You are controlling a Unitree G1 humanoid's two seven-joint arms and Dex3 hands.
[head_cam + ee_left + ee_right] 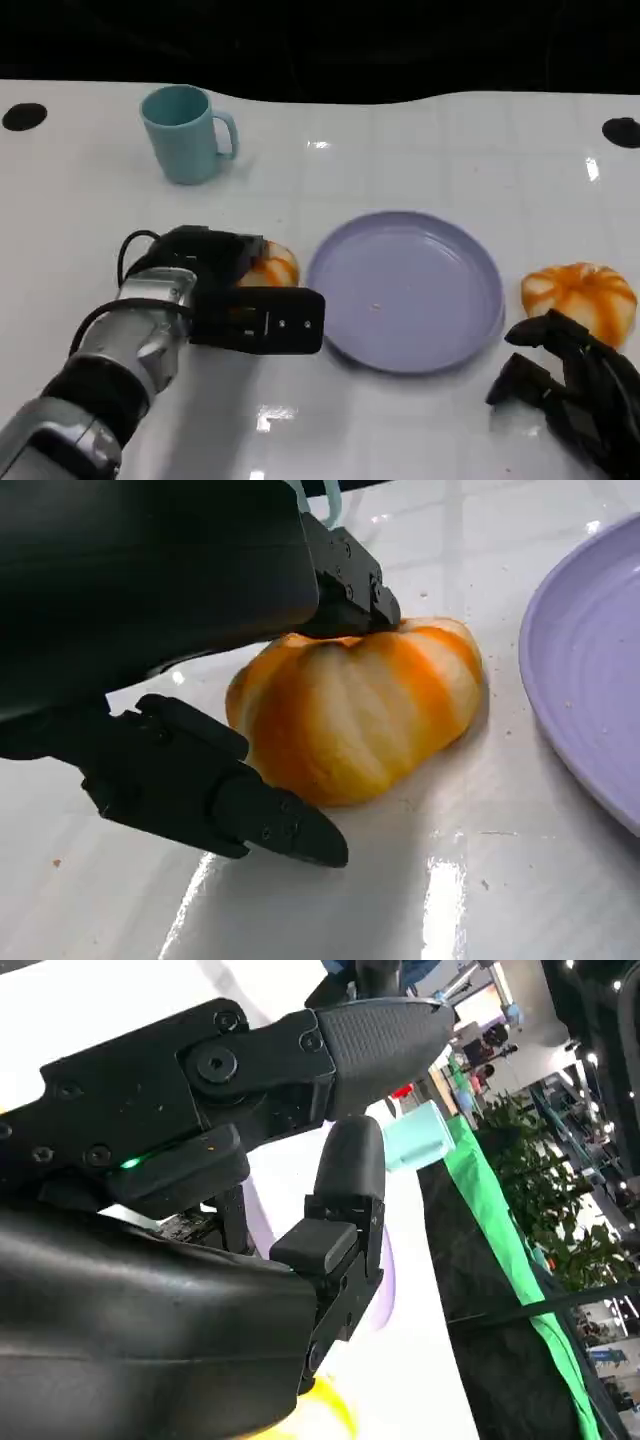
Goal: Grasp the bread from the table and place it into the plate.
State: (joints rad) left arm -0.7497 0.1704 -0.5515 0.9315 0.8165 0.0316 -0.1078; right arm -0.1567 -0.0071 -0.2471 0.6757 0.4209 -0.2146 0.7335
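**Left wrist view: closing on the bread beside the plate**

Left wrist view puts the bread on the white desk, sitting between the fingers of the left robot hand. One finger touches the bun's upper side; the lower finger lies along the desk just beside it, with a sliver of gap showing. The grip looks nearly fully open, so I judge the bread bracketed rather than firmly held.

To do this step well, the lower finger should press in under the bun's widest part before any lift, and the squeeze should stay gentle, since the soft bun would likely dent or slip. The purple plate lies just beyond the fingertips, so the carry is short and needs only enough height to pass the rim.

The right robot hand hovers above the desk, holding nothing, with fingers partly curled. A second bun sits just ahead of it, and a teal mug stands well beyond the left robot hand.
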